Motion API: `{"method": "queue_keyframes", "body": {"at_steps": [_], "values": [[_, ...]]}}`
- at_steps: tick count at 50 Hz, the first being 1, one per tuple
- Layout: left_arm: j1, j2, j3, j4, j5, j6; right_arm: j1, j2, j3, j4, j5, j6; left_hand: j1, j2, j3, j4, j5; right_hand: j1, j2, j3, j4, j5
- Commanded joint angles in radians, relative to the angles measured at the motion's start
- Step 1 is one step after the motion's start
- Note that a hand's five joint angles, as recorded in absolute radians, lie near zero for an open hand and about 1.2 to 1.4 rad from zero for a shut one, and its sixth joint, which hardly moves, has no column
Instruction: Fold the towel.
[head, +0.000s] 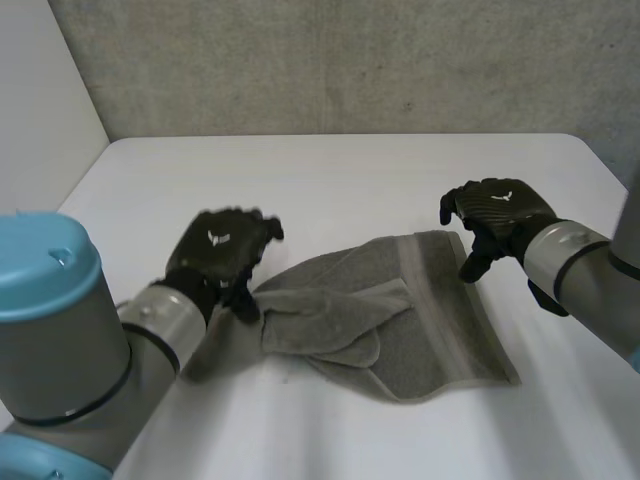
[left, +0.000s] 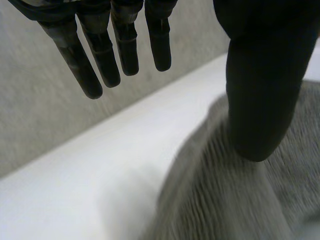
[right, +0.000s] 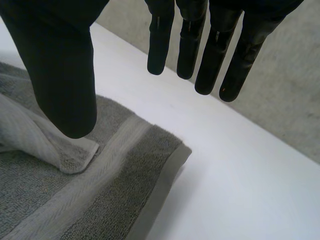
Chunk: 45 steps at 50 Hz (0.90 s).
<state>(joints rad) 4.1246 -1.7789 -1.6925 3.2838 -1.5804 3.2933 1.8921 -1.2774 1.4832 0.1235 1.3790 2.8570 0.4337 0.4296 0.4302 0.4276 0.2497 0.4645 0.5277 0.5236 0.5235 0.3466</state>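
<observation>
Right hand (right: 65, 65), fingers (right: 216, 55) straight and spread, above the grey towel's (right: 110, 190) banded corner on the white table (right: 240, 190); thumb over a folded flap.

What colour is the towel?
The towel is grey with a paler stripe near one edge; clearest in right wrist view.

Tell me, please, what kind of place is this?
Probably a robotics lab: a bare white table, a plain grey wall behind it, and two robot arms working at one grey towel.
</observation>
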Motion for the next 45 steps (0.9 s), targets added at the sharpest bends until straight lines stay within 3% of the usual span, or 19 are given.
{"method": "queue_keyframes", "body": {"at_steps": [1,7,19,27,39,41,42,43,44,45], "values": [[-0.032,-0.001,0.102,-0.003,0.043,0.006,-0.002,-0.155,0.172,-0.048,-0.018,-0.08,0.053,0.057,0.056,0.059,0.062,0.099,0.036,0.04,0.04,0.042],[-0.116,-0.109,0.215,-0.018,0.118,0.009,-0.031,-0.181,0.316,-0.168,-0.008,-0.178,0.065,0.069,0.068,0.071,0.074,0.099,0.036,0.04,0.04,0.042],[-0.21,-0.424,0.508,-0.124,0.12,0.011,-0.133,-0.166,0.37,-0.203,-0.012,-0.197,0.065,0.069,0.068,0.071,0.074,0.099,0.036,0.04,0.04,0.042],[-0.224,-0.56,0.583,-0.148,0.122,0.086,-0.133,-0.151,0.381,-0.209,-0.011,-0.197,0.065,0.069,0.068,0.071,0.074,0.084,0.021,0.025,0.025,0.028],[-0.224,-0.603,0.577,-0.205,0.109,0.175,-0.126,-0.135,0.39,-0.211,-0.012,-0.202,0.073,0.077,0.077,0.079,0.083,0.081,0.018,0.022,0.022,0.025],[-0.222,-0.597,0.574,-0.214,0.105,0.178,-0.123,-0.135,0.39,-0.211,-0.012,-0.202,0.298,0.302,0.301,0.304,0.307,0.081,0.018,0.022,0.022,0.025],[-0.222,-0.597,0.574,-0.214,0.105,0.178,-0.123,-0.135,0.39,-0.211,-0.012,-0.202,0.299,0.304,0.303,0.306,0.309,0.081,0.018,0.022,0.022,0.025],[-0.221,-0.59,0.568,-0.217,0.1,0.18,-0.123,-0.135,0.39,-0.211,-0.012,-0.202,0.474,0.478,0.477,0.48,0.483,0.081,0.018,0.022,0.022,0.025],[-0.221,-0.59,0.568,-0.217,0.1,0.18,-0.123,-0.135,0.391,-0.209,-0.012,-0.202,0.476,0.48,0.479,0.482,0.485,0.081,0.018,0.022,0.022,0.025],[-0.219,-0.58,0.56,-0.22,0.096,0.18,-0.123,-0.135,0.391,-0.209,-0.012,-0.202,0.638,0.642,0.642,0.644,0.648,0.081,0.018,0.022,0.022,0.025]]}}
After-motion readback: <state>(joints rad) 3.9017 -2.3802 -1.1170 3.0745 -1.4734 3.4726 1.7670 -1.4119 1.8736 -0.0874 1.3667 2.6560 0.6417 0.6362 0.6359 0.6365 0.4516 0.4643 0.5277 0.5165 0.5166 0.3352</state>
